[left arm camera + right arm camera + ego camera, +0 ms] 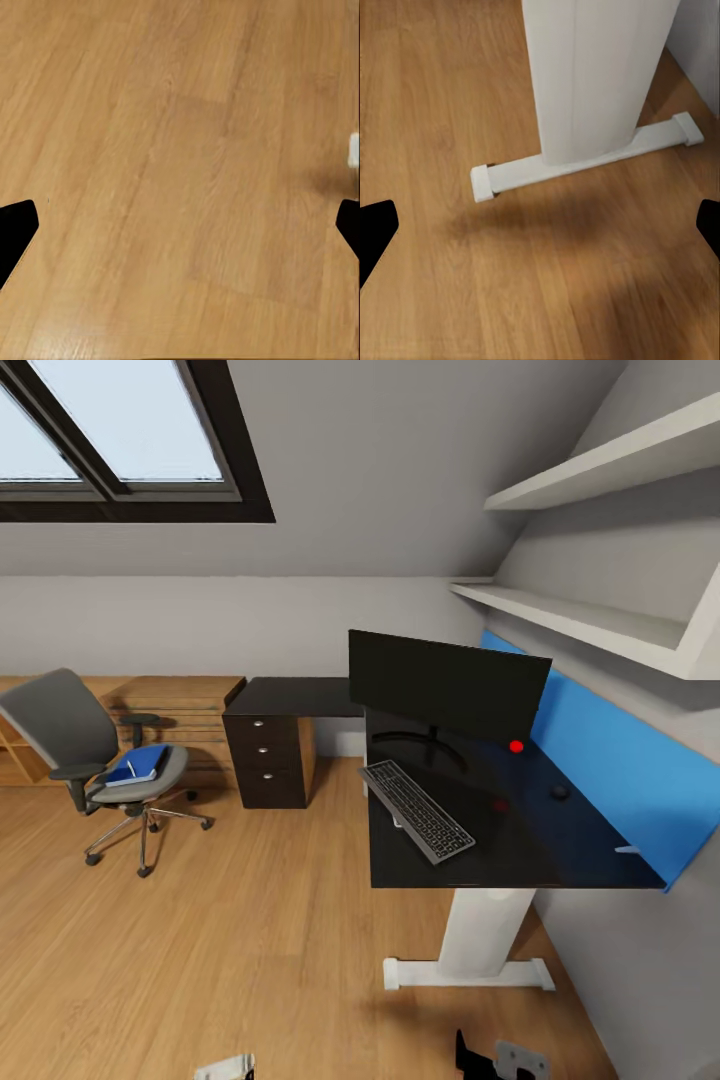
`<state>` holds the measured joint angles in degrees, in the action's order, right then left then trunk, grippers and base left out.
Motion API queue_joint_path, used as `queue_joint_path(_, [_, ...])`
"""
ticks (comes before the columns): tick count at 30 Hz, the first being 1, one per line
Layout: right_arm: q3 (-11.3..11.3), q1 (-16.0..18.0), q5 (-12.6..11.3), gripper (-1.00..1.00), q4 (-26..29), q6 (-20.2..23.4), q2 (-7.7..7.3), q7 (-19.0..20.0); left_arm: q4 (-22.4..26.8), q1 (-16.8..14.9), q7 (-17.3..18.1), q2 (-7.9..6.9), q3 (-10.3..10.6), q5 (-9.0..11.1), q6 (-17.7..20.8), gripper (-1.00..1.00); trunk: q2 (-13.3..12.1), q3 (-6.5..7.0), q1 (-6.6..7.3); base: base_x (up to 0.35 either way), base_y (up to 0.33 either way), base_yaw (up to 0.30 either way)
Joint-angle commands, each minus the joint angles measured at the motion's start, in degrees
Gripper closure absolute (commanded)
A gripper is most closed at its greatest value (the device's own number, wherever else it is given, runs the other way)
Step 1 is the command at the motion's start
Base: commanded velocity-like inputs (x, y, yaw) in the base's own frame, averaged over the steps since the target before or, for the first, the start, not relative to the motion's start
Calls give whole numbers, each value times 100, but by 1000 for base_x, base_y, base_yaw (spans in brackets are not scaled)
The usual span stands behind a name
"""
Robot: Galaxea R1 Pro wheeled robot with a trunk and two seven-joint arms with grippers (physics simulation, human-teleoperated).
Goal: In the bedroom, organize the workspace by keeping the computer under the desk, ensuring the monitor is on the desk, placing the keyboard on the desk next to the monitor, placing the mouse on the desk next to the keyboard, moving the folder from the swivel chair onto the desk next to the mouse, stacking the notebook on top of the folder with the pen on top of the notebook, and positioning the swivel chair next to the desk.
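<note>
Monitor (448, 685), keyboard (417, 810) and mouse (560, 792) were seen on the desk (520, 850); folder (137, 765) on the chair (90, 760) at 9 o'clock. Both grippers (180, 225) (540, 225) were spread wide, released, over the floor (250, 940).

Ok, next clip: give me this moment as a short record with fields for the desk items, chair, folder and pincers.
setting: bedroom with wood floor, skylight, wall shelves
desk: black top, white leg
monitor: upright on desk
keyboard: on desk in front of monitor, near the front edge
mouse: on desk, apart from keyboard, toward the wall
chair: away from desk, beside the low wooden shelving
folder: blue, on chair seat
left pincer: open, over bare floor
right pincer: open, above floor near desk foot
</note>
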<state>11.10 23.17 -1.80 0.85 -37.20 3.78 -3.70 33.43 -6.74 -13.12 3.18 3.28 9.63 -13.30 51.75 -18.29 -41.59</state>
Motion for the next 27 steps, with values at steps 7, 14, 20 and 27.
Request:
queue_joint_path(7, [5,10,-18,-100,1153,179,3,-51,1846,-3,-70,-2,415,73,1180,-100,5,-7,-1,0,0,0])
queue_joint_path(14, [37,12,-29,-100,2713,1347,5,-74,3501,-3,-85,-2,528,91,2872,-100,5,-7,-1,0,0,0])
queue_joint_path(20, [67,-1,-49,-100,4662,3349,-6,-85,4761,-3,-85,-2,540,106,3534,-100,5,-7,-1,0,0,0])
queue_joint_path(27, [334,-5,-141,-100,6414,5174,17,-96,5614,-3,-87,-3,544,109,4124,-100,5,-7,-1,0,0,0])
